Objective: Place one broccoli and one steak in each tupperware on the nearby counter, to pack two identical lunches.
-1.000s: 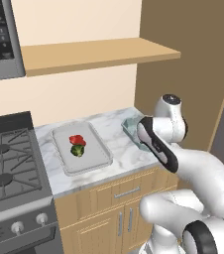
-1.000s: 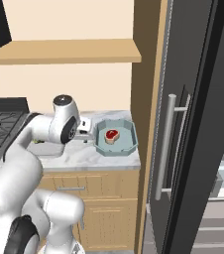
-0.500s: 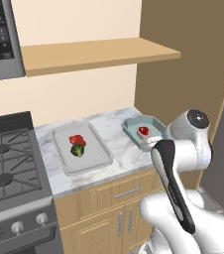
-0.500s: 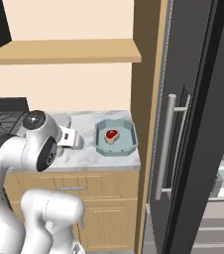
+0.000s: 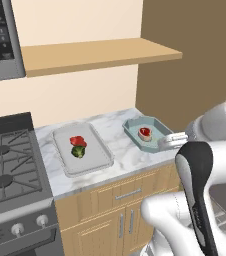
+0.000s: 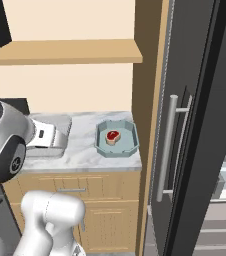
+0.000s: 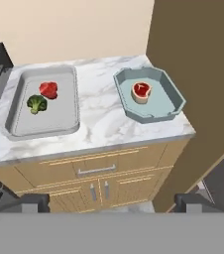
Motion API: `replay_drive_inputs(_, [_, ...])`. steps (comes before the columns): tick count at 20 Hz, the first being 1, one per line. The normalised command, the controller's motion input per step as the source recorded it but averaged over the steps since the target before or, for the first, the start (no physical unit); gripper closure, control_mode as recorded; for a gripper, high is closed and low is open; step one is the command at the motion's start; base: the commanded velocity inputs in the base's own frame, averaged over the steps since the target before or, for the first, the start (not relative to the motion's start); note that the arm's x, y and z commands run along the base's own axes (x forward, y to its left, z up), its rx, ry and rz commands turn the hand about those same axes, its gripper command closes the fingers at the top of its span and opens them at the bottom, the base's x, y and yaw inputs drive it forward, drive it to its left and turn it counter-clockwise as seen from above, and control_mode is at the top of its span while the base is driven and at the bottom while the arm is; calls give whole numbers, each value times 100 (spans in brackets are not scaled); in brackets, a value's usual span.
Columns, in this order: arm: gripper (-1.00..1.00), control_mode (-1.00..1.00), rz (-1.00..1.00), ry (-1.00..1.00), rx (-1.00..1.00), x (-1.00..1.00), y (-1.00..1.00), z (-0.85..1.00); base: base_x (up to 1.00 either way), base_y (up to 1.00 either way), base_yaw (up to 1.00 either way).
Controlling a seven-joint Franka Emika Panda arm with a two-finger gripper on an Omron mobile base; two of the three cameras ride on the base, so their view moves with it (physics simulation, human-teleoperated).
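The pale grey tupperware (image 7: 42, 101) lies on the left of the marbled counter (image 7: 101, 121) and holds a red steak (image 7: 48, 89) and a broccoli (image 7: 36, 103). To its right, the teal tupperware (image 7: 151, 96) holds one steak (image 7: 141, 91). The same trays appear in the left base view as the grey tupperware (image 5: 92, 155) and the teal one (image 5: 157, 127). In the right base view my arm partly hides the grey tray (image 6: 60, 122). My gripper (image 7: 113, 203) is open and empty, drawn back in front of the counter's edge and above it.
A gas stove (image 5: 7, 172) adjoins the counter on the left, under a microwave (image 5: 0, 40). A wooden shelf (image 5: 95, 52) hangs over the counter. A tall dark fridge door (image 6: 205, 125) with a long metal handle (image 6: 167, 145) stands to the right.
My arm has pulled back from over the counter and swung aside, uncovering the teal tupperware with its steak. The gripper stayed open; the food has not moved.
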Motion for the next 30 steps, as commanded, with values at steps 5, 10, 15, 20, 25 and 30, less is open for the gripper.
replay_drive_inputs(5, [-100,100,0,-3,0,-20,0,1,-80,-1,0])
replay_drive_inputs(10, [-100,100,0,0,0,0,0,0,-99,-14,0])
replay_drive_inputs(15, [-100,100,0,0,0,0,0,0,-63,-30,7])
replay_drive_inputs(20, [-100,100,0,0,0,0,0,0,-10,-25,23])
replay_drive_inputs(25, [-100,100,0,0,0,0,0,0,0,-12,29])
replay_drive_inputs(30, [-100,100,0,0,0,0,0,0,-24,-36,22])
